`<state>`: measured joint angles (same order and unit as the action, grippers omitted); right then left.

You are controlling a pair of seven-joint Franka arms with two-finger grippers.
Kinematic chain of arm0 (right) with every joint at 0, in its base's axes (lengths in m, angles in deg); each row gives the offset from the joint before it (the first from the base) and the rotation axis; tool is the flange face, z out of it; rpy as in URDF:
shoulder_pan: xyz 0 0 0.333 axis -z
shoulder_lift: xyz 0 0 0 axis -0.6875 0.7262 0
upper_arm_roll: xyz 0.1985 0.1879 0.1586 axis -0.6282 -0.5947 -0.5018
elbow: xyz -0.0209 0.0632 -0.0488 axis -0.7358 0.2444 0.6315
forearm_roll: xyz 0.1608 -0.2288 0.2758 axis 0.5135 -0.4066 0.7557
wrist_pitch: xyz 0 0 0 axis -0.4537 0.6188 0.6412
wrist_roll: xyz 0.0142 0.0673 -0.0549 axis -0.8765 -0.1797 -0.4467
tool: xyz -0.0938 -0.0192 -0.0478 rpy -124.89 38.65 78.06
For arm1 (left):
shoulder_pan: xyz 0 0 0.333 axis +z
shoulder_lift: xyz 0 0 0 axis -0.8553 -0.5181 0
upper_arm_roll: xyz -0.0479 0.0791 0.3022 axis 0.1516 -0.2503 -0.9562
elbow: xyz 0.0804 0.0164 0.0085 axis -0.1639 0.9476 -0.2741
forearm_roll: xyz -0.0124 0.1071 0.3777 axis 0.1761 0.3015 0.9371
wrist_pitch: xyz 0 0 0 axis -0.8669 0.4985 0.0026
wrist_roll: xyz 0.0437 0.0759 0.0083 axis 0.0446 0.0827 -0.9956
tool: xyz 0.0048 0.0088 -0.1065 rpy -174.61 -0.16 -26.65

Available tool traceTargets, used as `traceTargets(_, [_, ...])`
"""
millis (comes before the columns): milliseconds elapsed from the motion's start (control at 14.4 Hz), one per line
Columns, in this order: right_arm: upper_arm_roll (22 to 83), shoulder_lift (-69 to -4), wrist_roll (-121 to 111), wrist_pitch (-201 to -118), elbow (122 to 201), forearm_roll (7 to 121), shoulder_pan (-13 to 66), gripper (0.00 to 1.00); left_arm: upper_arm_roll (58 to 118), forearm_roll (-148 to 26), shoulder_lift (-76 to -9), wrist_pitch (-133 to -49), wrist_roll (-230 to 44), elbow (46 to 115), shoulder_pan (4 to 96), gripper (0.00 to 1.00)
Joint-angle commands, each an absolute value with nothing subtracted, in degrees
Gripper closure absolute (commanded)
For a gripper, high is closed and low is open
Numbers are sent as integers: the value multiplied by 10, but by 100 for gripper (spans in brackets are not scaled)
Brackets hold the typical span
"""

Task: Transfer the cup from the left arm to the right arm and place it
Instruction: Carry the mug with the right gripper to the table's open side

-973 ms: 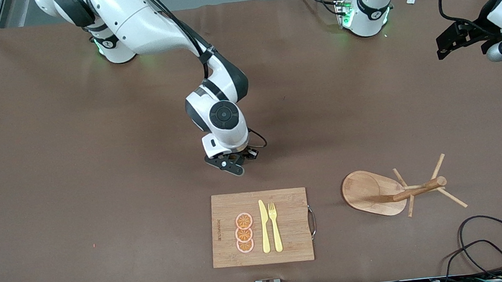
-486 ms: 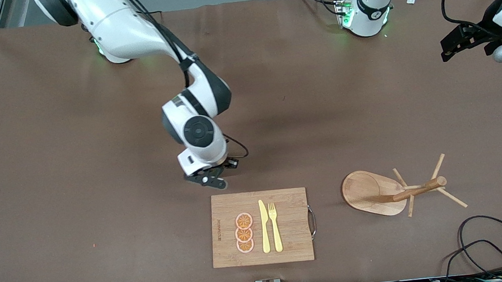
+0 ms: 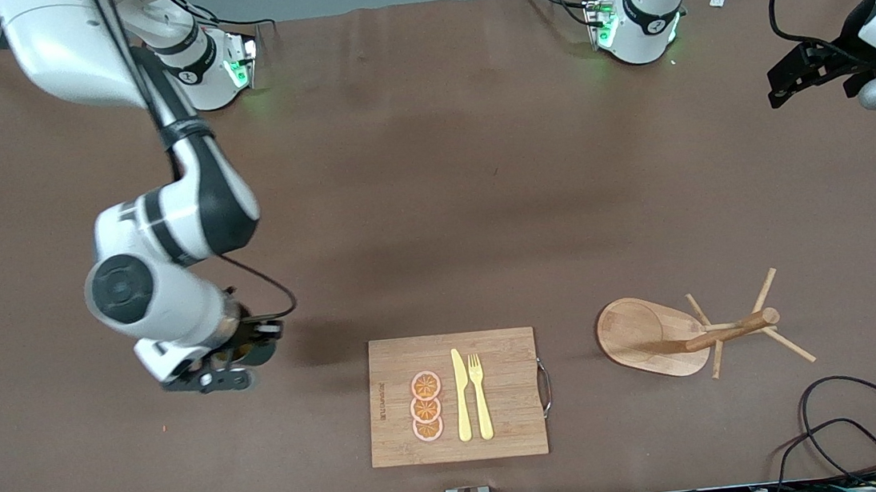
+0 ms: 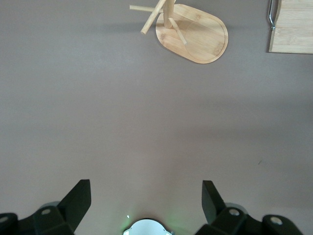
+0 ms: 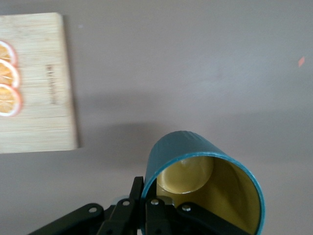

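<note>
Right wrist view: right gripper (image 5: pixel 146 208) clamped on the rim of the cup (image 5: pixel 205 183), one finger outside the dark teal wall, the other at the tan-yellow inside. Cup is held off the table, its open mouth turned toward the wrist camera, ribbed outer wall visible. Bare brown table (image 5: pixel 195 63) under it. Edge of the cutting board (image 5: pixel 36 83) shows near the cup, three orange slices (image 5: pixel 7 78) lined up on it, apart from the cup.

Front view: right gripper (image 3: pixel 209 376) hangs over bare table toward the right arm's end, beside the cutting board (image 3: pixel 500 393) and clear of it. Cup mostly hidden under the wrist; only a dark bit shows at the gripper. Board carries the orange slices (image 3: pixel 426 406), a yellow knife (image 3: pixel 461 396) and a yellow fork (image 3: pixel 480 394) side by side, a metal handle (image 3: pixel 546 387) on its edge toward the left arm's end. Wooden mug tree (image 3: pixel 696 334) stands beside the board, toward the left arm's end. Black cable (image 3: pixel 849 423) loops near the front edge.

Left wrist view: left gripper (image 4: pixel 146 200) spread wide, nothing between its fingers. Left arm waits raised over the table's edge at its own end, well apart from the cup.
</note>
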<state>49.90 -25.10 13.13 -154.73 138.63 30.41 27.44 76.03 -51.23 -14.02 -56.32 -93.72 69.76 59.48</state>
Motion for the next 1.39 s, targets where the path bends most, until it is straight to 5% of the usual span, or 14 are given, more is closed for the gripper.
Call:
traceTargets(0, [487, -261, -7, -1551, 1408, 306, 346, 99, 759, -523, -138, -568, -926, 698, 602, 0])
traceTargets(347, [487, -235, -185, -1602, 1438, 305, 425, 98, 759, -522, -139, -568, -926, 698, 601, 0])
traceTargets(973, [486, -213, -241, -1671, 1505, 306, 438, 93, 761, -520, -139, -568, -928, 698, 598, 0])
traceTargets(1181, [486, -215, -234, -1668, 1505, 306, 435, 73, 765, -518, -139, -568, -928, 698, 596, 0])
traceTargets(1320, [486, -217, -235, -1667, 1499, 305, 437, 27, 766, -518, -139, -568, -927, 698, 596, 0])
